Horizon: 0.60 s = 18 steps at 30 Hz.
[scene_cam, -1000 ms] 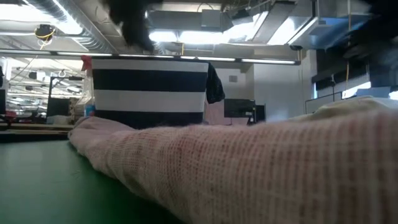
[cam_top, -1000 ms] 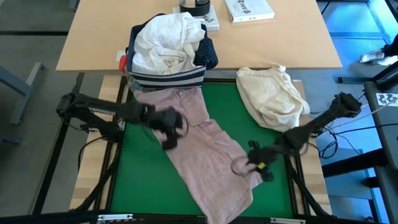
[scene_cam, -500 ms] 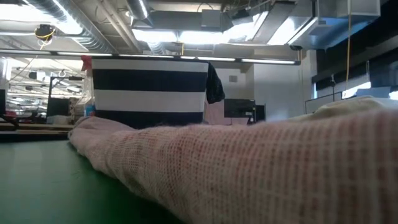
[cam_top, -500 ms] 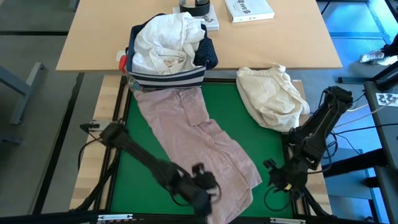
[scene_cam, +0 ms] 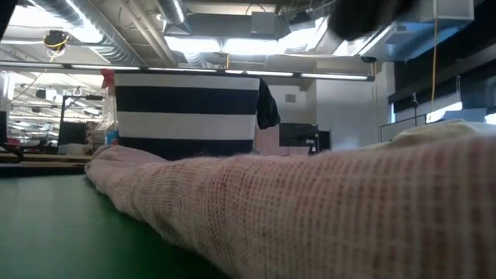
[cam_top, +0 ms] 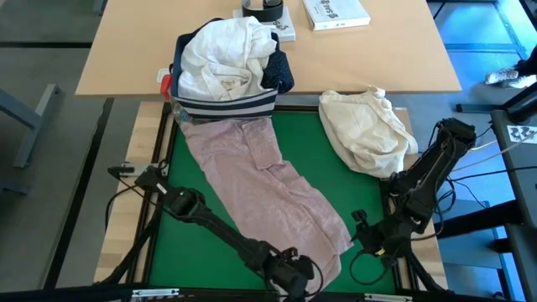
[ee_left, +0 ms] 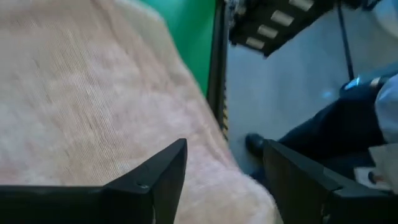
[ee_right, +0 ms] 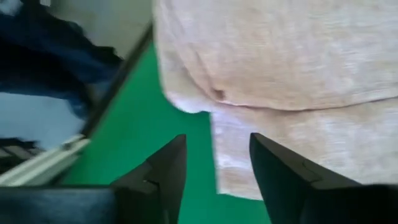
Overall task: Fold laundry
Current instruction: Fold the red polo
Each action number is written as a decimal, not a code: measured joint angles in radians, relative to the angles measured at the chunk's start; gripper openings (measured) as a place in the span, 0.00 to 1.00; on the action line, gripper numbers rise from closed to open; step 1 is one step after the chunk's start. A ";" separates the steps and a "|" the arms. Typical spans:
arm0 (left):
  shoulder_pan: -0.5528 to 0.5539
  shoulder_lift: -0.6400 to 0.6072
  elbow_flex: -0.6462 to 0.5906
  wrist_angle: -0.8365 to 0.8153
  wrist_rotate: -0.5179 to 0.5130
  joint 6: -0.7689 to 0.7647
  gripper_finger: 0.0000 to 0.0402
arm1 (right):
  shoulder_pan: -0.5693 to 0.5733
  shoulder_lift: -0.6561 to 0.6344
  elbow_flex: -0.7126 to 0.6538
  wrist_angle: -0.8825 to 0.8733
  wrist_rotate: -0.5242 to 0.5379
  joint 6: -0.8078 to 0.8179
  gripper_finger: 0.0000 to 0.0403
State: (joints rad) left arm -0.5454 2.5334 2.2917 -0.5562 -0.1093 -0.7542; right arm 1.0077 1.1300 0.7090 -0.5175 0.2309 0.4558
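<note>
A pale pink top (cam_top: 260, 180) lies spread slantwise on the green mat (cam_top: 185, 252), from the striped bin down to the table's near edge. In the low view the pink top (scene_cam: 310, 209) fills the foreground. My left gripper (cam_top: 294, 273) is open over the top's near corner (ee_left: 112, 106) at the near edge, one finger over the cloth and the other beyond its edge. My right gripper (cam_top: 367, 236) is open just right of the top's lower right edge (ee_right: 249, 143). The rest of the laundry, a white shirt (cam_top: 220, 54) and a navy piece (cam_top: 281, 74), sits in the bin.
The navy white-striped bin (cam_top: 226, 105) stands at the mat's far edge. A cream-beige bundle (cam_top: 365, 126) lies at the far right. A book (cam_top: 336, 12) and a tape roll (cam_top: 264, 8) are on the wooden table behind. A person's leg (ee_left: 323, 130) shows beyond the near edge.
My left gripper has swept from above the top's middle, left of centre, down toward the table's near edge and to the right, ending over the top's near corner. My right gripper has drawn away from the top's lower right edge toward the near right. The top has stayed put.
</note>
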 joint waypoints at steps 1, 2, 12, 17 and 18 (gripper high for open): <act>0.003 0.013 0.000 0.002 0.018 0.000 0.54 | 0.000 0.018 0.000 -0.003 0.016 -0.013 0.48; 0.005 0.025 0.000 0.004 0.038 0.001 0.54 | 0.000 0.034 0.000 -0.004 0.022 -0.030 0.50; 0.003 0.106 0.005 -0.018 0.071 0.005 0.55 | 0.000 0.198 -0.001 0.076 0.091 -0.140 0.55; 0.003 0.132 0.011 -0.059 0.067 0.013 0.49 | 0.000 0.238 -0.001 0.111 0.091 -0.194 0.55; 0.003 0.134 0.011 -0.073 0.066 0.020 0.47 | 0.000 0.244 -0.004 0.114 0.091 -0.198 0.55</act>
State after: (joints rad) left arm -0.5428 2.6673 2.3024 -0.6295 -0.0431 -0.7344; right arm 1.0077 1.3745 0.7050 -0.4040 0.3214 0.2579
